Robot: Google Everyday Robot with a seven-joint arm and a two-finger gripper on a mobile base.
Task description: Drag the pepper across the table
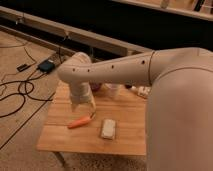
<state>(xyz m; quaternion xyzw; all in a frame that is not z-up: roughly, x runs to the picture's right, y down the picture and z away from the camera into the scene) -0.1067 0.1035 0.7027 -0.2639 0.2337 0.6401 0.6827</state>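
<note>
Hanging over the tabletop (59,138), the gripper (86,111) sits just to the left of the white block (107,128) and a little farther back, right above the stem end of the pepper (80,121). The gripper is partly open and not clamped on anything, but from where I stand I cannot tell whether it truly touches the pepper or only hovers above it. The pepper lies flat just left of the white block, apart from it, its narrow tip pointing away from the block towards the left edge. My reading is that the task is just before the contact step: the gripper is placed above the pepper and the drag itself looks not yet done. The next move calls for a firm hold or downward press on the pepper, then a level sweep that keeps it on the wood and steers wide of the white block, since a slim tapered thing could roll or slip out. Counting: one pepper, one white block, one gripper on one arm (117,70), one tabletop. Behind the white block, at the far edge, stands a small cluster of clutter (112,90), too indistinct to count.
</note>
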